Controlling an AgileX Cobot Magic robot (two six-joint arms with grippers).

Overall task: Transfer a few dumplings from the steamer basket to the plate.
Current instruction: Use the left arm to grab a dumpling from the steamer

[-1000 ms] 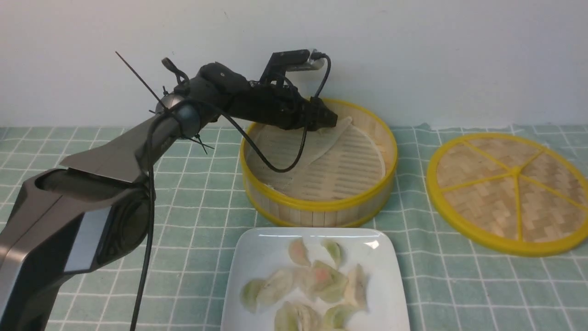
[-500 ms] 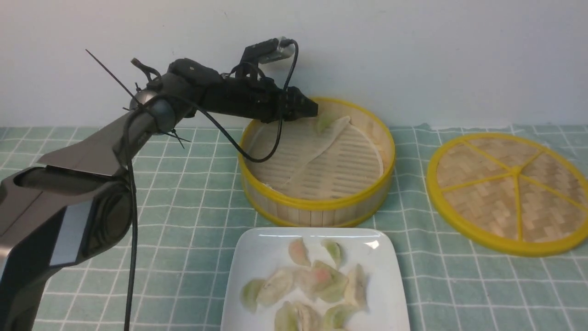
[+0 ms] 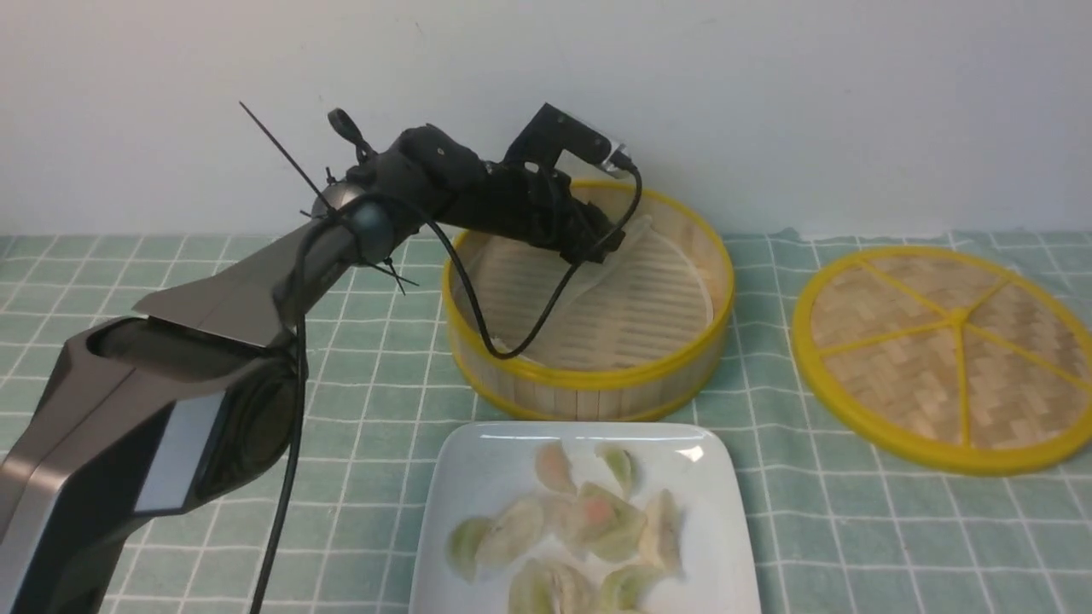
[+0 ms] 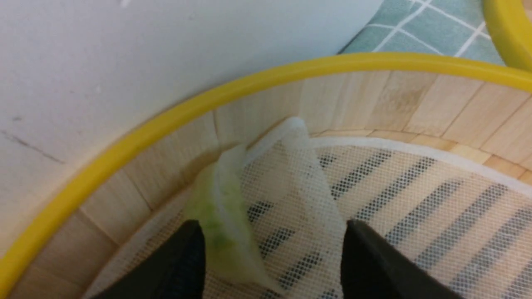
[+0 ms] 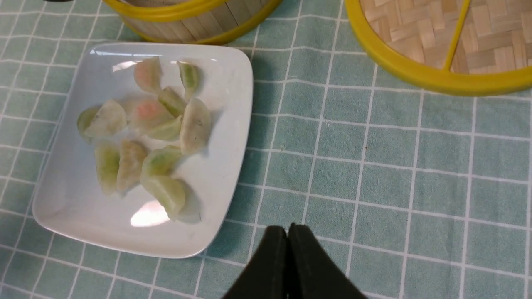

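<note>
"Ten or so dumplings [image 3: 597, 520] lie heaped on the plate [image 3: 478, 443] at the near edge. Is that enough?"

"For 'a few', I'd judge yes. The right gripper [image 5: 287, 232] looks parked: jaws pressed together on nothing, over the tablecloth [image 5: 374, 166] to the plate's right, clear of the other arm's path."

"And beyond the plate?"

"Just behind it sits the steamer basket [image 3: 589, 379], its slats nearly bare. The lid [image 3: 947, 358] lies flat well off to the right, so the basket is open from above."

"Where's the left gripper [image 4: 272, 232]?"

"Reached over the basket's left rim to the far side. Its jaws stand wide apart and grip nothing. Between them lies one green dumpling [image 4: 220, 232], close to one finger and not pinched."

"Why so deep in?"

"That dumpling is tucked against the basket's far wall, beside a folded-up flap of the liner [image 4: 307, 191]. I think the wide spread is meant to straddle it, though closing could catch the mesh too."
</note>
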